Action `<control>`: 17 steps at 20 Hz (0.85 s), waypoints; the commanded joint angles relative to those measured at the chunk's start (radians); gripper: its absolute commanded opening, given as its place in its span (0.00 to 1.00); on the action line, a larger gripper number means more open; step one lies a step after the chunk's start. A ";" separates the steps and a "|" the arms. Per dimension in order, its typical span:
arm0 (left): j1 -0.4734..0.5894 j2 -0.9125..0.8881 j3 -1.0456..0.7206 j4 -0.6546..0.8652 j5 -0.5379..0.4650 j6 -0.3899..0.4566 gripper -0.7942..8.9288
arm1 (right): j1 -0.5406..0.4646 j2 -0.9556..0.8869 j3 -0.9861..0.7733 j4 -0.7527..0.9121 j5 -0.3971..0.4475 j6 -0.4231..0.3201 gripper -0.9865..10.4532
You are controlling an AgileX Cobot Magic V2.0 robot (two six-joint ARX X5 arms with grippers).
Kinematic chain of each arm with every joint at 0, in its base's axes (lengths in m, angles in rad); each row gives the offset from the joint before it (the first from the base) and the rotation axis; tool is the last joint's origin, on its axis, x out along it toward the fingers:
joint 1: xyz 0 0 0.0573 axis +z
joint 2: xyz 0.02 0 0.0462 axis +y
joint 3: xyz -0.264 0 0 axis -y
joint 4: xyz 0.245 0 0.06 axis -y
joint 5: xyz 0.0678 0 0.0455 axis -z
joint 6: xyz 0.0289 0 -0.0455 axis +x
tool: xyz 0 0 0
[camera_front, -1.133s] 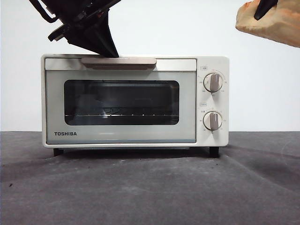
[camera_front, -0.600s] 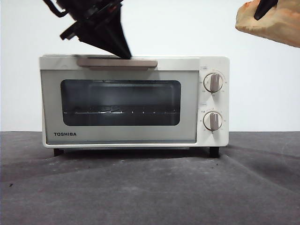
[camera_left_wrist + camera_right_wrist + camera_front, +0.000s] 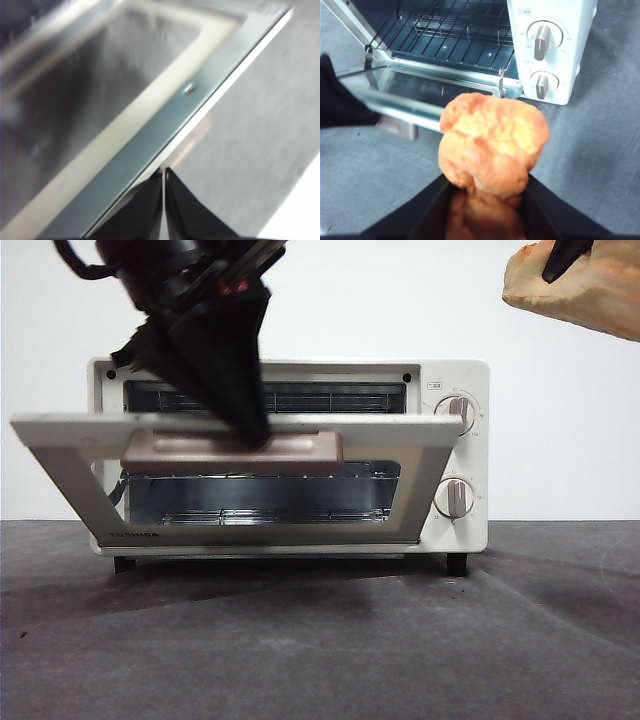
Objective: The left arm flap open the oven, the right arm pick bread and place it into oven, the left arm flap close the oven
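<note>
The cream-white oven (image 3: 452,375) stands mid-table with its door (image 3: 60,435) swung about halfway down, showing the wire rack (image 3: 260,512) inside. My left gripper (image 3: 252,436) comes from above, its jaws shut tip to tip and pressing at the beige handle (image 3: 305,452). The blurred left wrist view has the shut left gripper (image 3: 164,173) at the door's edge (image 3: 200,107). The lumpy golden-orange bread (image 3: 492,140) is held high, in front of the oven's knob side, with my right gripper (image 3: 487,192) shut on it. The bread (image 3: 580,290) shows at the top right in the front view.
Dark grey cloth (image 3: 320,640) covers the table in front of the oven. Two round knobs (image 3: 457,415) sit on the oven's right panel. A white wall stands behind. In the right wrist view the left arm (image 3: 340,100) is dark at the door's outer edge.
The oven door has swung from shut to about half open, and the left gripper has come down and forward with the handle. The right gripper and bread have stayed in place.
</note>
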 commanded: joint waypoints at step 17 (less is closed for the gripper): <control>0.149 -0.342 -0.063 -0.035 -0.013 -0.023 0.10 | 0.036 0.193 0.018 0.177 -0.121 0.019 0.24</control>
